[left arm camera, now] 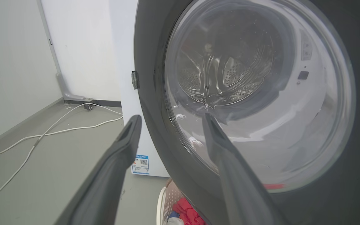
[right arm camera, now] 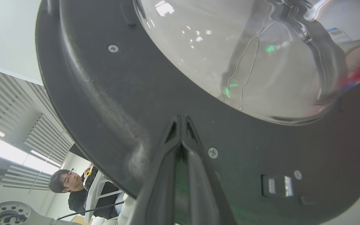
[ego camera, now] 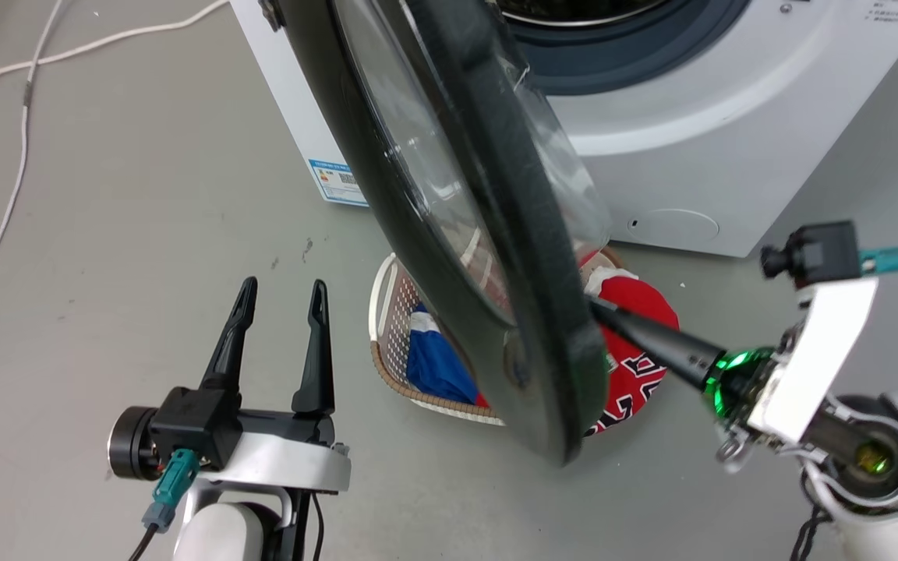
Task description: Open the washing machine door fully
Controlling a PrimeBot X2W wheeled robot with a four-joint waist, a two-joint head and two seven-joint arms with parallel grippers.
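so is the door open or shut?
Open: the washing machine door stands swung out from the washing machine, grey gasket exposed behind it. The shut right gripper meets its inner rim. Fully open: cannot tell.

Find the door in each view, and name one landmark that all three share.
Head view: door edge-on, slanting from top centre to lower centre.
Left wrist view: door covers the right two-thirds, with the drum visible through the glass.
Right wrist view: door spans the frame, dark rim below the glass.
Shared landmark: red laundry, seen beside or through the door.
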